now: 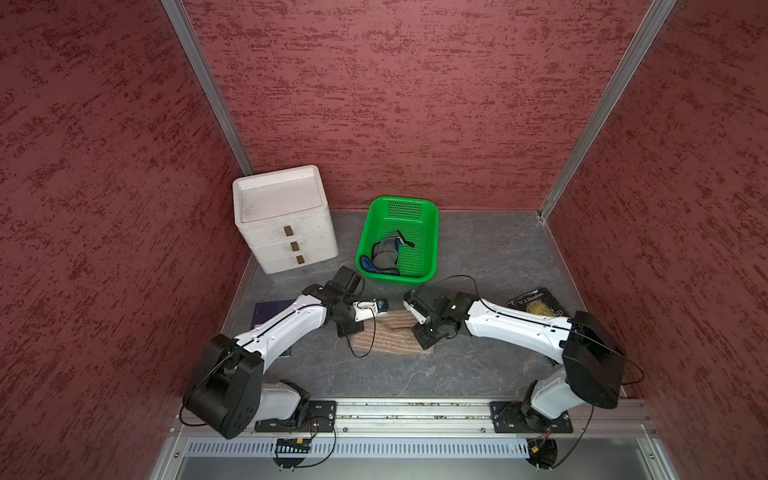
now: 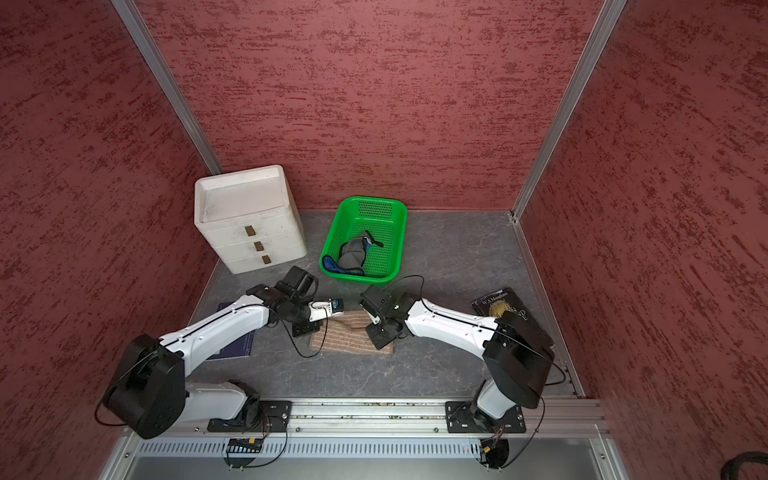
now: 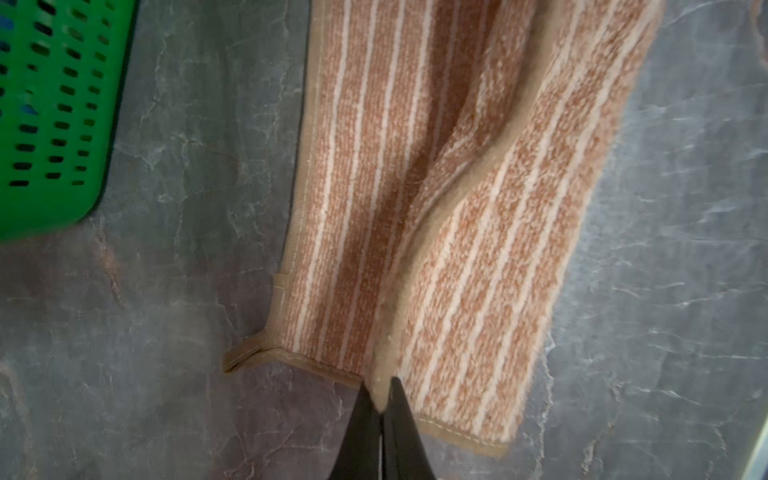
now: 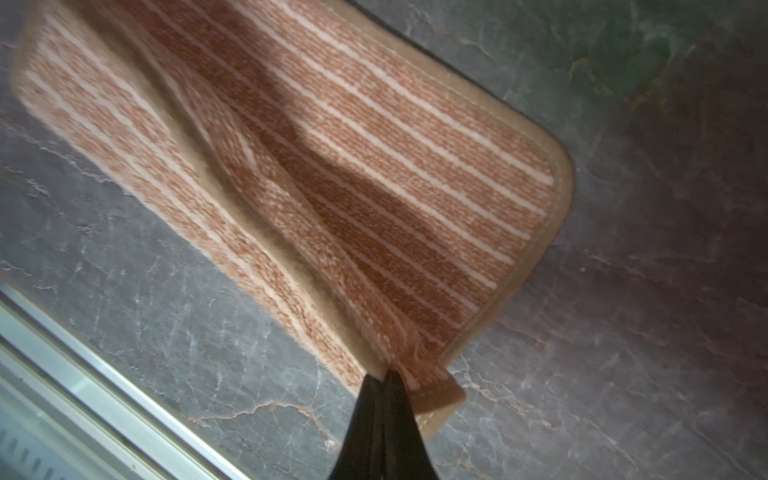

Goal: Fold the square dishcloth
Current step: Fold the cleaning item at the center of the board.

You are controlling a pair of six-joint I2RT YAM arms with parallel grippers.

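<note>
Two claws each pinch one corner of the dishcloth (image 1: pixel 395 340), which lies low in the middle of both top views on the grey table (image 1: pixel 415 378), between the two arms. The left claw (image 3: pixel 380 399) is closed tight on a hemmed corner. The right claw (image 4: pixel 384 376) is closed the same way on the corner at the other end of that edge. Both wrist views show cloth nipped between the black tips.

We judge the paired grip is there so the raised edge travels level and square. The lifted half leans over the half lying flat, with a soft ridge running between the claws, so the fold looks about halfway carried.

Farther up the frame, a dark book (image 1: pixel 540 305) sits at the right and a blue book (image 1: pixel 268 311) at the left, partly under the arm, both clear of the cloth. Beyond them the green basket (image 1: pixel 390 278) holds a crumpled grey and blue item. White drawers (image 1: pixel 286 224) stand against the back wall, left of the basket.
</note>
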